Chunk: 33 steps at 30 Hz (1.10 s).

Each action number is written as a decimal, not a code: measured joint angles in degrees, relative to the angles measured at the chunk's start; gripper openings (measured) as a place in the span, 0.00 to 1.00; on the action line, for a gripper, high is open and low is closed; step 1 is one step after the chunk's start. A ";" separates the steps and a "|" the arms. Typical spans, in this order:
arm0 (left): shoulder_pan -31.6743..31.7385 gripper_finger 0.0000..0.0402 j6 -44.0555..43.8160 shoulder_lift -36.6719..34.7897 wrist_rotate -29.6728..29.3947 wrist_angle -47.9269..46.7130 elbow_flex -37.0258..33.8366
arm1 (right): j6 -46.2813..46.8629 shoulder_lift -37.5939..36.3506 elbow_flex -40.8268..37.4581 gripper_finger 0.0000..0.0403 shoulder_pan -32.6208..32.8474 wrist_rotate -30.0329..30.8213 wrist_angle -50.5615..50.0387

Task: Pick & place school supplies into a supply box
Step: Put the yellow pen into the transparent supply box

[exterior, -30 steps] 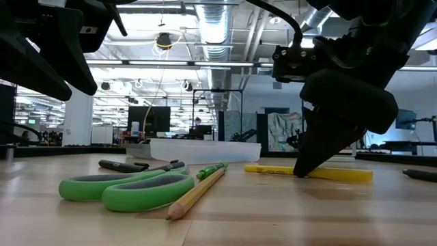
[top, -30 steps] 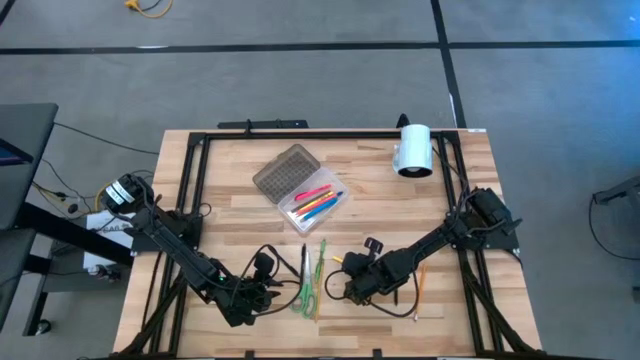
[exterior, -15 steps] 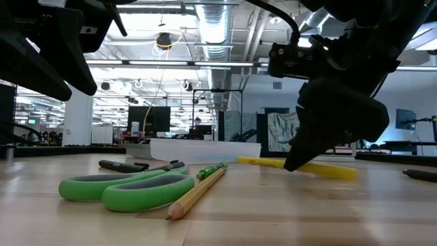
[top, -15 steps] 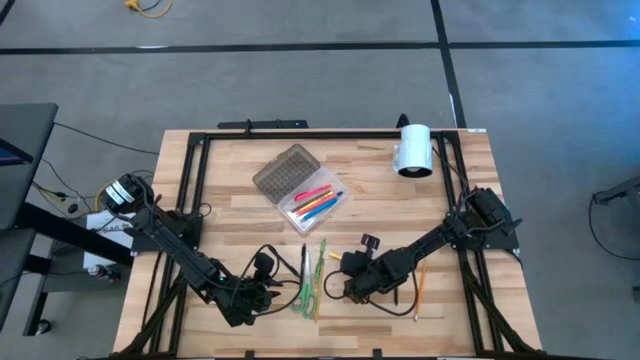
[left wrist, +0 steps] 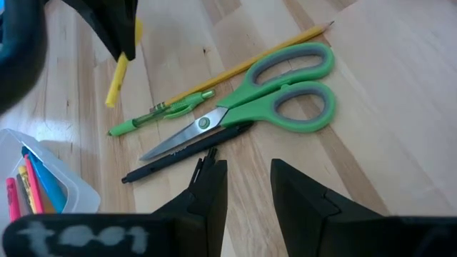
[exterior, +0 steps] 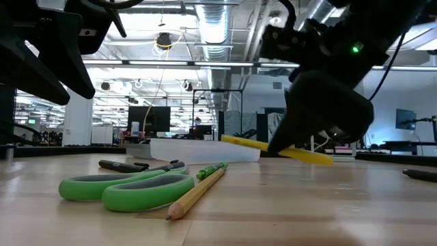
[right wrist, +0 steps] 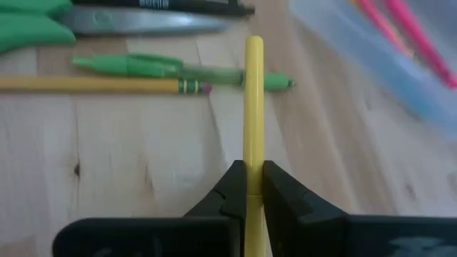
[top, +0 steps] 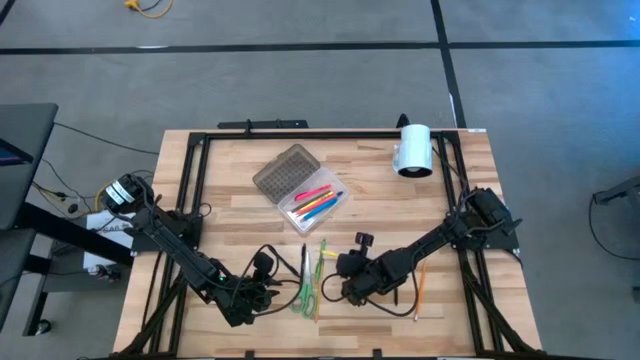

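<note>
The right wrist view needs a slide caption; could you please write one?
Right gripper shut on a yellow pen, held above the green pen, pencil and scissors.

scissors [top: 304, 295] and pencil [top: 318, 290] between hands

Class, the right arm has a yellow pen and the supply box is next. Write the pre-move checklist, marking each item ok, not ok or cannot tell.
1. Right gripper shut on the yellow pen: ok.
2. Pen lifted clear of the table, tilted in the low view: ok.
3. Supply box open, grey lid folded back: ok.
4. Room left in the box among the pens already inside: cannot tell.
5. Left gripper open, waiting near the green scissors, away from the box: ok.
</note>
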 joint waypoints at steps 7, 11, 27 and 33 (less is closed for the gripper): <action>0.00 0.24 -1.77 0.00 -0.01 -2.57 0.00 | -8.38 -0.02 2.99 0.04 -0.01 3.57 -0.42; 0.00 0.24 -3.92 0.00 -0.03 -4.71 0.00 | -17.15 -0.07 4.86 0.04 -0.56 8.08 -0.38; 0.00 0.24 -4.13 0.00 -0.14 -5.01 0.00 | -46.42 -0.11 5.35 0.04 -17.07 6.75 8.30; -0.01 0.24 -4.11 0.00 -0.06 -5.68 0.00 | -47.75 -0.11 5.35 0.05 -23.38 -1.22 8.82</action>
